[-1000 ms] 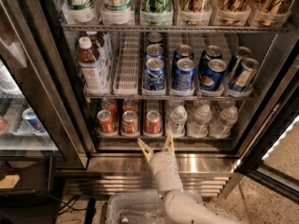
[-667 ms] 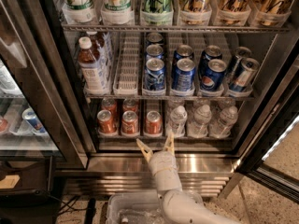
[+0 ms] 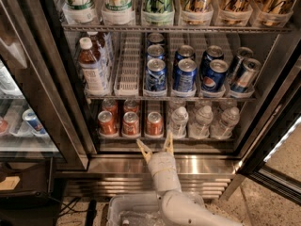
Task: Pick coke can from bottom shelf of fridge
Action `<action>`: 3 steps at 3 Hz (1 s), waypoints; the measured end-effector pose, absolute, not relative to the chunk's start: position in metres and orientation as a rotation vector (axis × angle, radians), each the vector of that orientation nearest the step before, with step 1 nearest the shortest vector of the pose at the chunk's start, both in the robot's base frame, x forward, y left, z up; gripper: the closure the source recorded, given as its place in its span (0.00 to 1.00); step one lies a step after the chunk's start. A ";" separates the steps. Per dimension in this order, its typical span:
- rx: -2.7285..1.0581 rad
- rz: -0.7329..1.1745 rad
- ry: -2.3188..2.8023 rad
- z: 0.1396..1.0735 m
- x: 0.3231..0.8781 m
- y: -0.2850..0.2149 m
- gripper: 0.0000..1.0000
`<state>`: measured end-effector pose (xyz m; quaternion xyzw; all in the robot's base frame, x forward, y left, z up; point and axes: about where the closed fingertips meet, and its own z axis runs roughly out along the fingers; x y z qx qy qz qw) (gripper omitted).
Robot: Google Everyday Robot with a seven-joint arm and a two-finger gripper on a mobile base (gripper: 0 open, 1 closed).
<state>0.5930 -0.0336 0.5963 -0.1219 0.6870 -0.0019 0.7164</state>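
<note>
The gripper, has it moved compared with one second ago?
Yes, slightly. The open gripper has crept left toward the rightmost coke can on the bottom shelf.

Coke can (image 3: 154, 123) upright just beyond my gripper (image 3: 154, 141).
Red with a silver top, it stands at the front of the fridge's (image 3: 202, 165) bottom shelf (image 3: 188, 139), straight ahead of my spread gripper; I think it is rightmost of three.
</note>
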 end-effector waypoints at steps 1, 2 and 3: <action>-0.268 0.001 1.523 0.594 0.598 -0.031 0.30; -0.269 0.015 1.516 0.592 0.613 -0.027 0.36; -0.273 0.013 1.506 0.594 0.621 -0.027 0.34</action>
